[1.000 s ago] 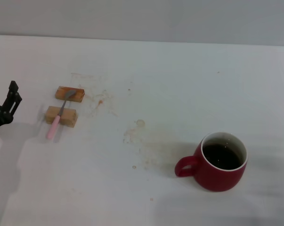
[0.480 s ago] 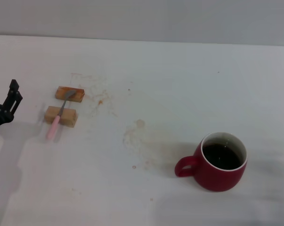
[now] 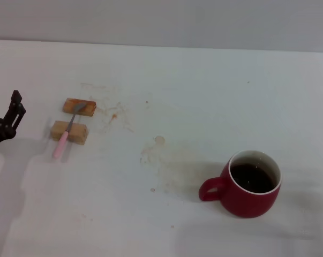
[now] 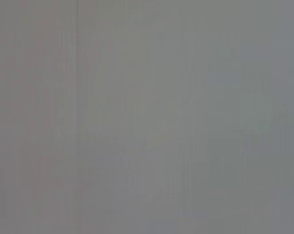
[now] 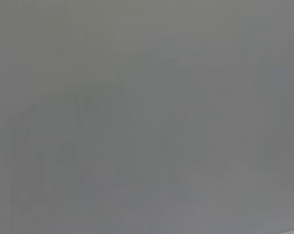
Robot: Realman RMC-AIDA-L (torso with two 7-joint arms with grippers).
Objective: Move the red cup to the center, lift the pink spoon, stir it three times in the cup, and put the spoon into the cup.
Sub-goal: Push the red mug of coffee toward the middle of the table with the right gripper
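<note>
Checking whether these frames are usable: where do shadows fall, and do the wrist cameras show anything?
Head view: the red cup casts a soft shadow toward the table centre; the left gripper shades the table's left edge. Left and right wrist views: plain grey, nothing discernible.

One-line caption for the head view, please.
Red cup of dark liquid at table's near right; pink spoon bridges two wooden blocks far left, left gripper beside them.

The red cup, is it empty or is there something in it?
Not empty. The red cup stands upright with dark liquid showing inside its white wall.
</note>
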